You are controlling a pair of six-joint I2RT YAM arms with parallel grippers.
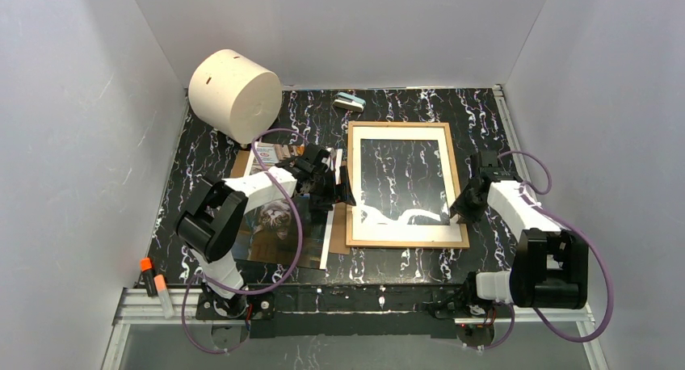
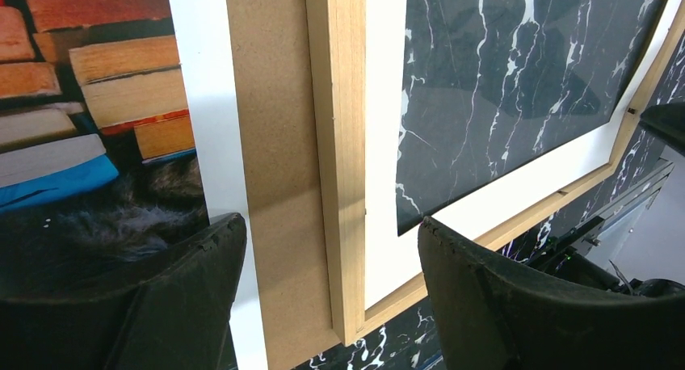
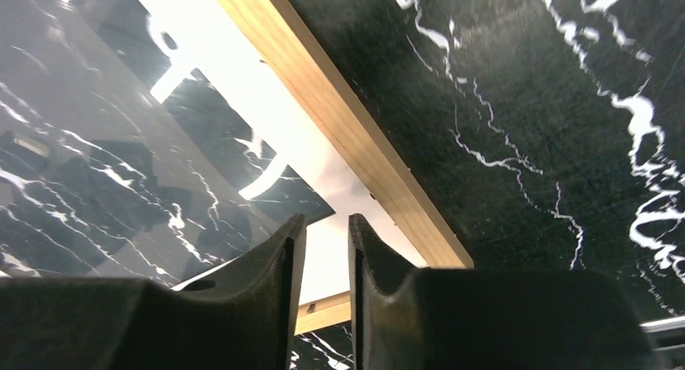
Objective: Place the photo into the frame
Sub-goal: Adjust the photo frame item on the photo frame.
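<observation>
Photo lies flat lower left, under left arm, not yet in frame at centre right. Brown board shows between them.
Left gripper: jaws wide apart, straddling frame's left rail.
Right gripper, at frame's lower right edge: fingers nearly together, grip cannot tell.
Step, likely: bracing frame for loading.
Next move calls for firm hold on rail.

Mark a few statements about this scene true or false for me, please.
1. The photo already sits inside the frame. False: it lies on the table, left of the frame.
2. The left claw is wide open across the frame's left edge. True.
3. A white cylinder sits at the far left of the table. True.
4. The right claw grips the photo. False: it is at the frame's right edge, holding nothing.
</observation>
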